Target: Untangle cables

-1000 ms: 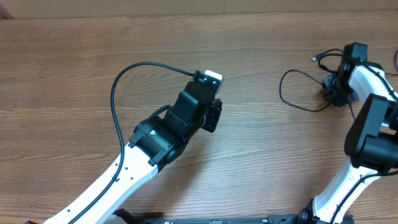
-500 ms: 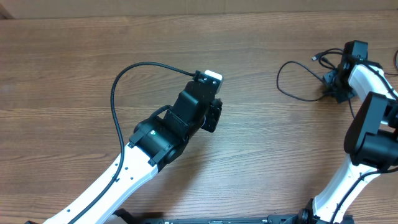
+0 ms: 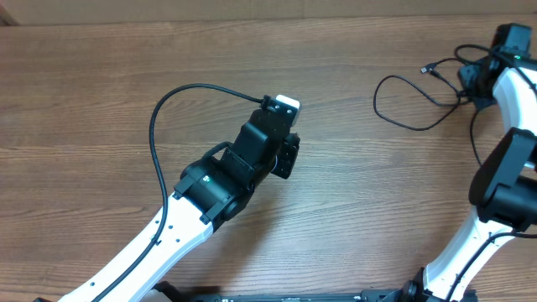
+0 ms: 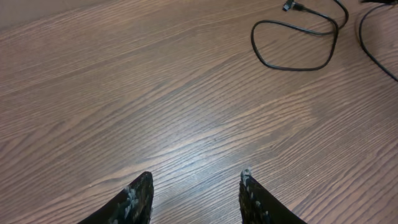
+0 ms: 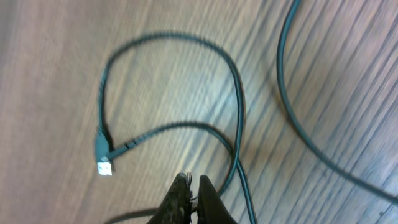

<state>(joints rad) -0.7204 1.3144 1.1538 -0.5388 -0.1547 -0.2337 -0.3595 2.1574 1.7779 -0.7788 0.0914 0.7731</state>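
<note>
Thin black cables lie at the table's far right. One forms a loop (image 3: pixel 401 113) with a small plug end (image 3: pixel 426 71); another strand (image 3: pixel 473 134) curves down beside the right arm. The loop also shows in the left wrist view (image 4: pixel 292 67). My right gripper (image 3: pixel 475 84) is shut on a cable strand at the tangle; in the right wrist view its fingertips (image 5: pixel 194 182) are pressed together over the cable (image 5: pixel 239 112), with a plug (image 5: pixel 104 163) to the left. My left gripper (image 3: pixel 289 159) is open and empty over bare wood mid-table, also in its wrist view (image 4: pixel 196 186).
The wooden table (image 3: pixel 101 84) stretches to the left and the middle. The left arm's own thick black cable (image 3: pixel 159 126) arcs above its forearm. The right arm's white links (image 3: pixel 503 184) stand along the right edge.
My right gripper has moved toward the far right corner, dragging the cable with it. The loop has shifted and stretched that way. The left arm has not moved.
</note>
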